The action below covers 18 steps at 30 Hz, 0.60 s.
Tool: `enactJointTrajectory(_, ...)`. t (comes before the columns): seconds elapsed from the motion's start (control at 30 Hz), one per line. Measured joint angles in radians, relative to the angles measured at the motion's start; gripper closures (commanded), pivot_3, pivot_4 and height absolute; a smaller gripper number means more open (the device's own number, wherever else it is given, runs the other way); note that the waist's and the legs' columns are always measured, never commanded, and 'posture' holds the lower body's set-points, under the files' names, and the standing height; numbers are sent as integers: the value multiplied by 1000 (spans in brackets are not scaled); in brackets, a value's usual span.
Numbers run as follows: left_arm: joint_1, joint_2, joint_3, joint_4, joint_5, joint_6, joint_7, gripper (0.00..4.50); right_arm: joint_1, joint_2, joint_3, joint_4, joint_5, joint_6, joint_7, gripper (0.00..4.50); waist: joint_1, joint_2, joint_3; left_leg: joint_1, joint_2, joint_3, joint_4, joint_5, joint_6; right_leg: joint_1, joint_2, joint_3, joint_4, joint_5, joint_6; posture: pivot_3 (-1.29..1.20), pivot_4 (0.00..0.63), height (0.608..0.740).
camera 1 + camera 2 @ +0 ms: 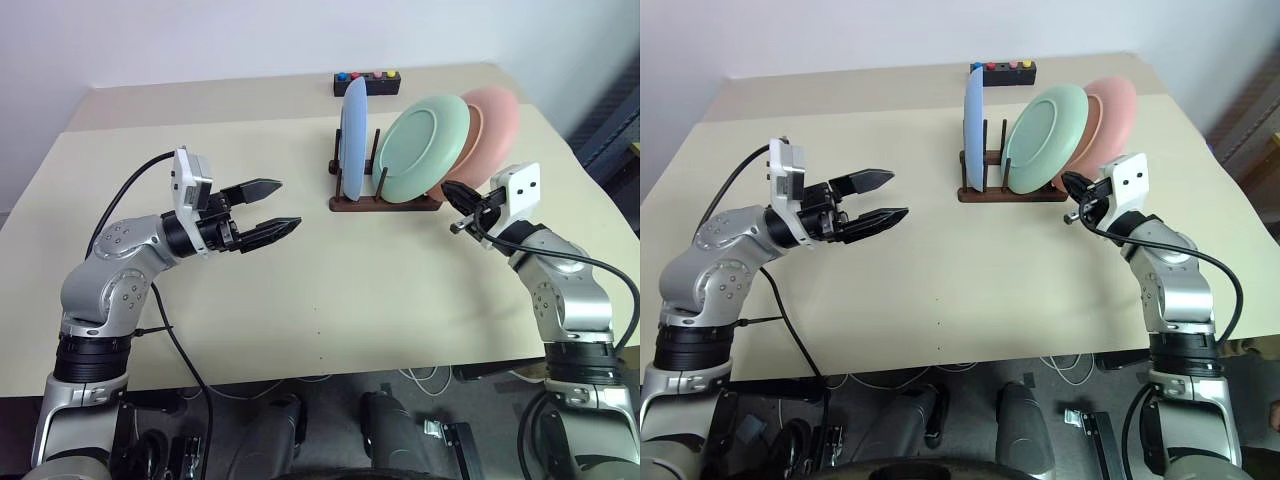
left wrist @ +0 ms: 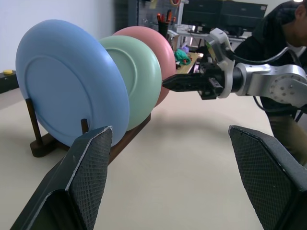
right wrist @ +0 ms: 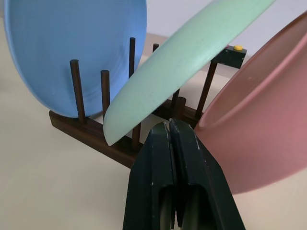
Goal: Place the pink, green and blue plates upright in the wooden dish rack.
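— Starting from the right pincer (image 1: 461, 207): how does it stand?

— Closed, both black fingers pressed flat together with nothing between them. Its tip sits low, just beside the lower edge of the pink plate (image 1: 495, 125) and near the right end of the wooden rack (image 1: 385, 203). From its own wrist view the tip looks to be at the gap between the pink plate and the green plate (image 1: 428, 145), though I cannot tell whether it touches either.

— And the left pincer (image 1: 274, 207)?

— Jaws spread wide, empty, hovering over bare desk (image 1: 300, 300), well apart from the rack and to its left.

— Where are the plates, then?

— All three in the rack, towards the back of the desk, a little right of centre. The blue plate (image 1: 353, 140) stands upright at the left end between pegs. The green one leans to the right, and the pink one leans behind it at the right end, seemingly past the last pegs.

— How would they handle?

— Stiff, matte, probably light, so not too slippery; likely breakable if tipped off. I judge the rim is the place to take hold, pinched near the top. A closed tip can only nudge, and a hard push may slide the small rack.

— Anything behind?

— A black box with coloured buttons (image 1: 367, 81), further back.
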Motion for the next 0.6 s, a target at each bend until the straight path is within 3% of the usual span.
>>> enactJointTrajectory(0.6,27,8,1,-29,-2,7,4,513,-104,5,37,40,-56,-38,21,4460,0,0,0,0,0,0,0,0,0,0,0,0,0,0,0,0,150,740)
